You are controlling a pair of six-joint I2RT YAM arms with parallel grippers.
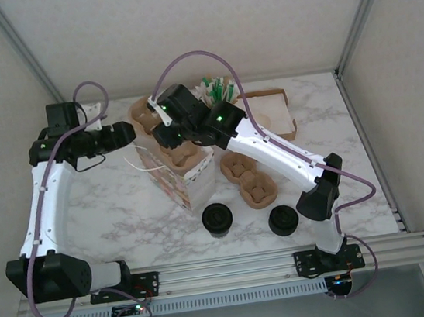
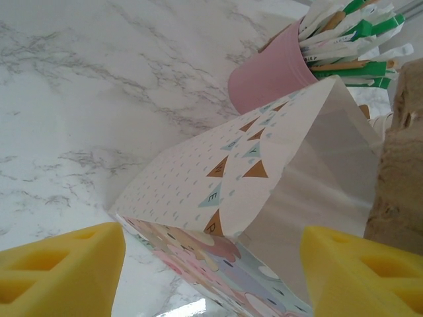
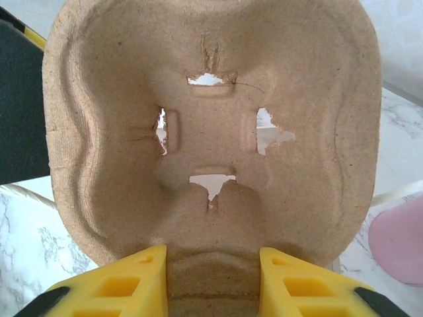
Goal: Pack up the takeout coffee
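The takeout coffee (image 1: 218,220), a cup under a round black lid, stands on the marble table (image 1: 117,210) at lower centre of the overhead view. A second lidded cup (image 1: 283,220) stands to its right, apart from it. Both are outside the white paper bag (image 1: 192,183), which stands just above and left of the first cup with its mouth open.

The right gripper (image 1: 171,134) hangs over that mouth, its yellow jaws clamped on the narrow middle of a moulded pulp carrier (image 1: 184,157). In the right wrist view the fingers (image 3: 119,284) pinch the carrier's (image 3: 211,132) narrow waist from both sides.

The left gripper (image 1: 121,133) sits left of the bag, near its top. In the left wrist view its jaws stand wide apart and hold nothing, with the bunting-printed bag (image 2: 264,198) ahead of them.

One more pulp carrier lies right of the bag. A pink cup of sachets (image 2: 271,72) stands behind it, and a shallow cardboard box (image 1: 278,111) sits at upper right.
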